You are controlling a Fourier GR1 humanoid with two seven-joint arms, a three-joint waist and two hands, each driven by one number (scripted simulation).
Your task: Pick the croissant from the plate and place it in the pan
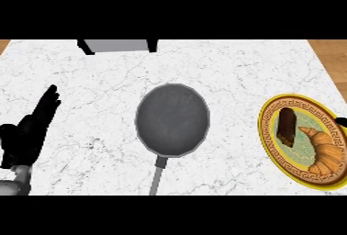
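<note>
White marble table [88, 73] carries everything in the task. At its right edge sits a gold-rimmed plate [270, 137], and on it lies the croissant [324, 153], curved along the plate's right side, with a dark brown bar [287, 128] just beside it to the left. The grey pan [172, 120] rests near the middle of the table, well apart from the plate, its handle pointing toward the lower edge.

The left hand [30, 131] shows at the far left, fingers straight and raised, resting and holding nothing. The right hand is barely visible, just a black tip at the right edge by the plate.

By this look the pick has not begun: the croissant is untouched on the plate. The next move likely calls for the right hand to come in over the plate and close on the croissant without catching the bar.
</note>
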